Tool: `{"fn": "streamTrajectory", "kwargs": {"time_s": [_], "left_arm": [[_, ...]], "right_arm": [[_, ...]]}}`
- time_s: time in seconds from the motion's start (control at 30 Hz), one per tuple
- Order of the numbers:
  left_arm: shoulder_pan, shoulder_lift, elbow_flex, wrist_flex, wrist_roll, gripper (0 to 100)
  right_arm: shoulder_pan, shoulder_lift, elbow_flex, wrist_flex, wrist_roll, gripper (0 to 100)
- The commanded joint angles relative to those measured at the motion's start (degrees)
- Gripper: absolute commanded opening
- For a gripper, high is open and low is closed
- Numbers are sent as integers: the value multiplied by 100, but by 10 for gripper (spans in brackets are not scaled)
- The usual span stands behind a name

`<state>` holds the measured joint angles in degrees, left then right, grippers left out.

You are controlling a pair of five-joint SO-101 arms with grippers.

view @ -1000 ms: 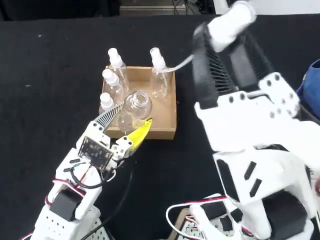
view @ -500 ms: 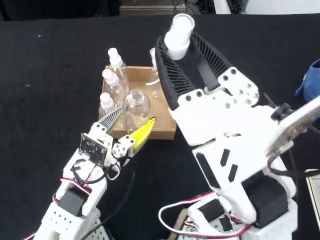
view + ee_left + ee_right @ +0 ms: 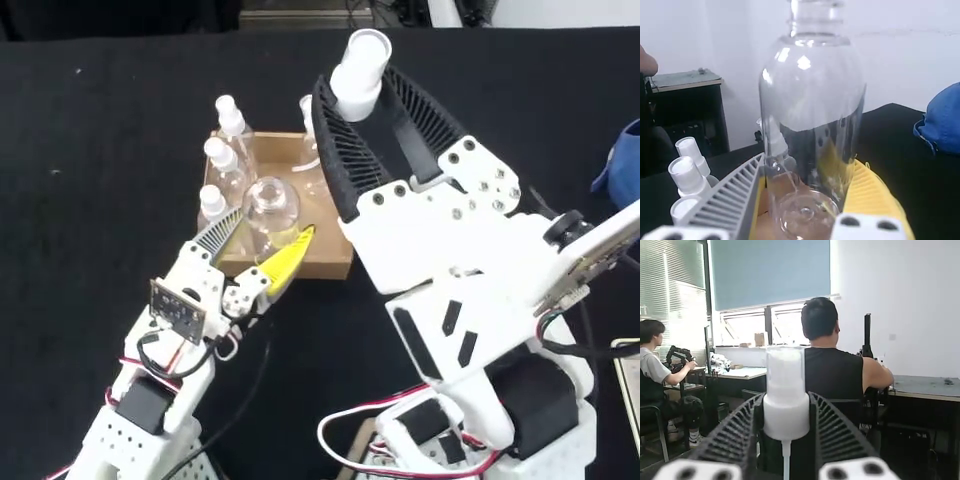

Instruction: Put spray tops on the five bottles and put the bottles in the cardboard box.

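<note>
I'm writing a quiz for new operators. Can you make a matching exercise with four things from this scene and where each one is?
Things:
1. spray top
2. uncapped bottle
3. capped bottles
4. blue fabric

Places:
A. inside the cardboard box
B. between the left fingers
C. at the high view's right edge
D. between the right fingers

Pairs: 1-D, 2-B, 3-A, 4-C.
</note>
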<state>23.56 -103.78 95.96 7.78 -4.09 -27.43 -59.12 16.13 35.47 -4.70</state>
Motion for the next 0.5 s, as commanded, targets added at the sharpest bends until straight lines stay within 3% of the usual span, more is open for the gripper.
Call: {"fn": "streamTrajectory", "kwargs": {"time_s": [0.0, 0.47], "left_arm": [[57, -79, 136, -123, 44, 30], [57, -79, 136, -114, 44, 30]], "right_arm": [[-97, 92, -40, 26, 53, 11], [-114, 804, -136, -62, 62, 11]]}}
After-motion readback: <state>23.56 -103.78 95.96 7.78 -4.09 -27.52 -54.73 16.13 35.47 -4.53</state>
